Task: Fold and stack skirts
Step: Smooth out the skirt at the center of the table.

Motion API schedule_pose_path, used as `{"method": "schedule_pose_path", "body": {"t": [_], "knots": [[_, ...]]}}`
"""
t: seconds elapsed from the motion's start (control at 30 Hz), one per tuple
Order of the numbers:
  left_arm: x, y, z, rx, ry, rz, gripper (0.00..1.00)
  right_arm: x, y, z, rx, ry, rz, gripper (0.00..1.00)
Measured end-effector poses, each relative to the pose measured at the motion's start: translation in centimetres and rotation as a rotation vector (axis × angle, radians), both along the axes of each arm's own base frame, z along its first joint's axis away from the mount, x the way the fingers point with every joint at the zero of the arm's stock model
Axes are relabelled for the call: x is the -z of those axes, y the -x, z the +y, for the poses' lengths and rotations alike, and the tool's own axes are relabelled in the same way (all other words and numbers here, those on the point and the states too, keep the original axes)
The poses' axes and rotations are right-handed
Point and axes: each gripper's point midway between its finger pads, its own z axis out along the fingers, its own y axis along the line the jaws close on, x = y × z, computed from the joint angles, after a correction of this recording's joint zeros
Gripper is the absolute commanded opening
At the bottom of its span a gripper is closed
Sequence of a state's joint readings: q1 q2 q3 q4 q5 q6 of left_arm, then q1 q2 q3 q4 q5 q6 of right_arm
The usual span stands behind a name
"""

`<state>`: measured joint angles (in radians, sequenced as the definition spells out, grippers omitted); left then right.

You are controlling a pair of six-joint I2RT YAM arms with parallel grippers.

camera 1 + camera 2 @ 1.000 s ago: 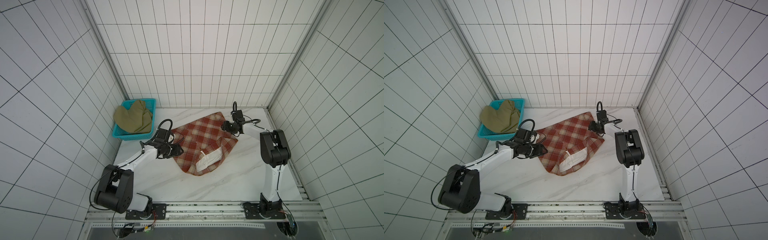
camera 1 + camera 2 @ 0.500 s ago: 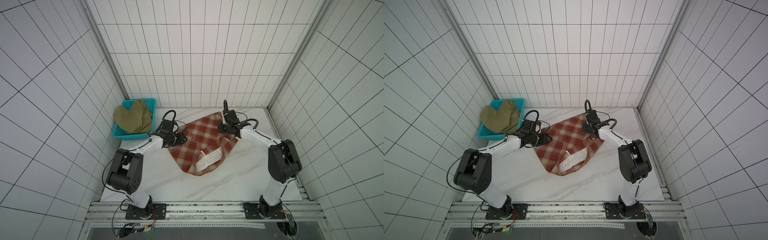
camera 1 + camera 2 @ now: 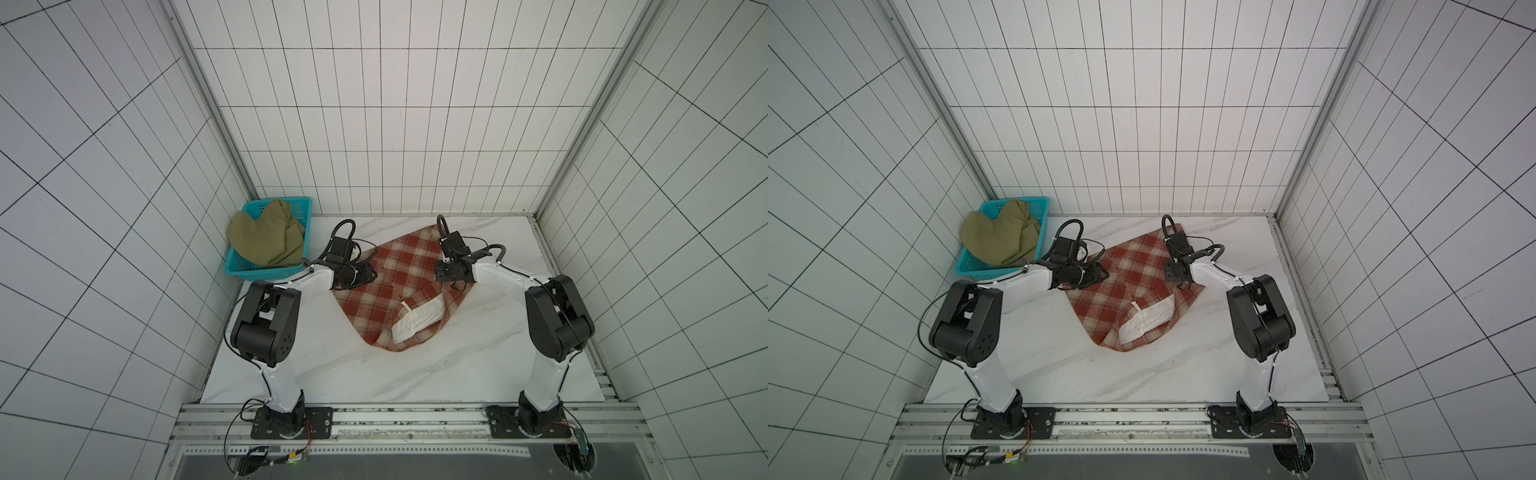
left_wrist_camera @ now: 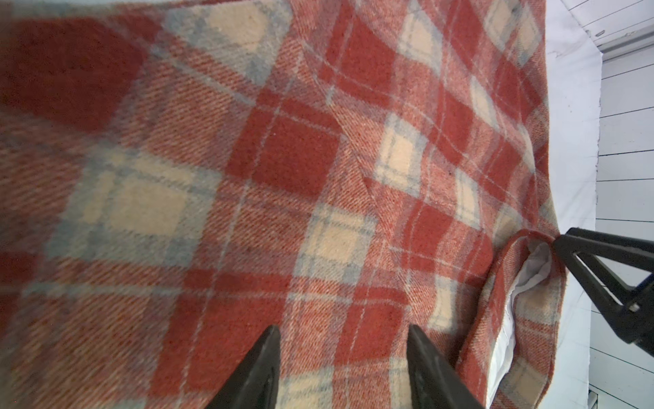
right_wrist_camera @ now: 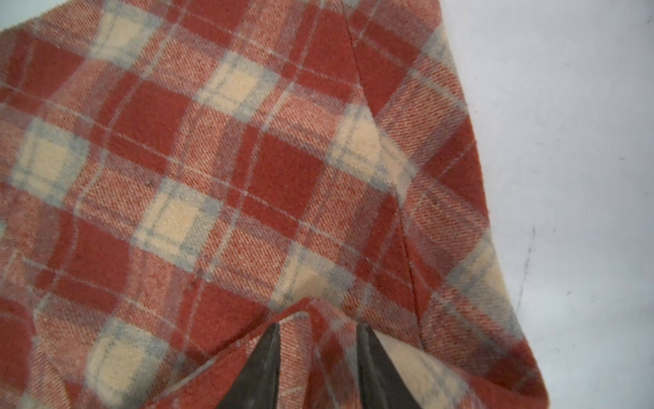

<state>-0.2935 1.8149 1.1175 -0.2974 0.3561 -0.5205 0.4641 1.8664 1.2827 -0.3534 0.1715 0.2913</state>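
In both top views the plaid skirt (image 3: 399,286) lies spread on the marble table (image 3: 374,374) with its white lining (image 3: 417,326) turned up at the near end. The olive skirt (image 3: 998,239) sits heaped in the teal basket (image 3: 984,270) at the far left corner. From up there the left gripper (image 3: 370,274) is over the plaid's left edge and the right gripper (image 3: 457,286) over its right side, too small to read. The left wrist view shows the left fingers (image 4: 262,364) spread apart over flat plaid with nothing between them. It alone catches a black right finger (image 4: 594,262) against the fold by the lining. The right wrist view shows its fingers (image 5: 262,368) closing around a raised ridge of plaid.
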Motion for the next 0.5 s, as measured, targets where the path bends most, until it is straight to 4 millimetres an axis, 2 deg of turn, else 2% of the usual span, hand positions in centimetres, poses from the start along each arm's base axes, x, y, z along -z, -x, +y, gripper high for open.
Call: {"method": "schedule_pose_path", "body": {"t": [0.17, 0.23, 0.4, 0.5], "knots": [[1.2, -0.9, 0.1, -0.022, -0.013, 0.016, 0.56, 0.6, 0.2, -0.1, -0.008, 0.021, 0.014, 0.06], [1.6, -1.1, 0.2, -0.031, -0.020, 0.018, 0.56, 0.6, 0.3, -0.2, -0.006, 0.028, 0.015, 0.00], [2.9, -1.5, 0.6, -0.055, -0.032, 0.034, 0.55, 1.0, 1.1, -0.8, 0.002, 0.048, 0.028, 0.00], [2.8, -2.0, 0.9, -0.073, -0.025, 0.025, 0.55, 0.1, 2.3, -1.6, 0.006, 0.056, 0.030, 0.00]]}}
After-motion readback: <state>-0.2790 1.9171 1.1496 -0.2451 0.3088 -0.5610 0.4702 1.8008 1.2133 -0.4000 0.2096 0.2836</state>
